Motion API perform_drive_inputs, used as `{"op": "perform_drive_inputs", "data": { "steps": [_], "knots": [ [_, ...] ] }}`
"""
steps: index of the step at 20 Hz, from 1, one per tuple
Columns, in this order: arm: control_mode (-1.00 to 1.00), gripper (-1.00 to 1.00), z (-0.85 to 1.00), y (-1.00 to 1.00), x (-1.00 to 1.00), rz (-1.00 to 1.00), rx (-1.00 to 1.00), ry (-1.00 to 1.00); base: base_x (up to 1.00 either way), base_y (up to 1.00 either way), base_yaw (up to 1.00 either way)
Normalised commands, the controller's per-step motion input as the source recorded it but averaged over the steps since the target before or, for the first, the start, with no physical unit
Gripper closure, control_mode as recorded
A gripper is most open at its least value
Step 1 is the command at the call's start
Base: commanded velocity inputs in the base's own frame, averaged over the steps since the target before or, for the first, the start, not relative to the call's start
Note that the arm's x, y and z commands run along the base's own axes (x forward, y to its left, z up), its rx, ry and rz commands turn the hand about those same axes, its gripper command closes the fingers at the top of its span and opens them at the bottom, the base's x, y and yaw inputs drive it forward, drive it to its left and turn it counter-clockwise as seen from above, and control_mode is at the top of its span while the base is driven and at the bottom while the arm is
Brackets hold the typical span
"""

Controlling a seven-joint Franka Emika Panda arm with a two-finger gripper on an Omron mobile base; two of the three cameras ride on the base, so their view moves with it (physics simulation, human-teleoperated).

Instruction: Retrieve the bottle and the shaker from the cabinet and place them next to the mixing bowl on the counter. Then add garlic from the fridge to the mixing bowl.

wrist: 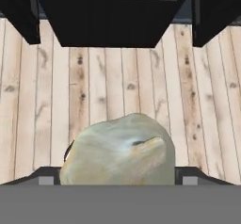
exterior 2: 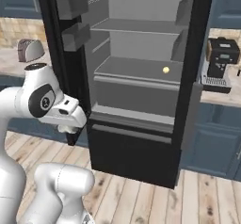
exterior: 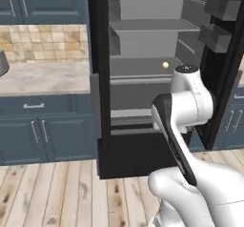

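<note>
Right now I'm parked on a pale plank floor (exterior: 57, 192) facing the fridge (exterior 2: 136, 100), whose doors stand open on both sides, with grey bins on the door. Its inside is pale grey with grey shelves; a small yellowish garlic (exterior 2: 165, 69) sits on the middle shelf, toward the right in the right base view. To the left of the fridge a beige marbled desk (exterior: 43, 76) runs over slate-blue drawer fronts, with a tan tiled wall behind. To the right a dark coffee machine (exterior 2: 220, 60) stands on another stretch of desk. In the hand view the tool (wrist: 117, 178) is clamped on a pale greenish-grey garlic bulb (wrist: 117, 152), above the floor boards. I can read no labels or writing anywhere.
</note>
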Motion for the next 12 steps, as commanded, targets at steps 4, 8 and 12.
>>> {"op": "perform_drive_inputs", "data": {
  "steps": [4, 8, 12],
  "knots": [
    [1.00, 1.00, 0.00, 0.00, 0.00, 0.00, 0.00, 0.00, -0.27, 0.39, 0.65],
    [1.00, 1.00, 0.00, 0.00, 0.00, 0.00, 0.00, 0.00, -0.04, 0.35, 0.73],
    [1.00, 1.00, 0.00, 0.00, 0.00, 0.00, 0.00, 0.00, -0.03, 0.34, 0.78]
  ]
}}
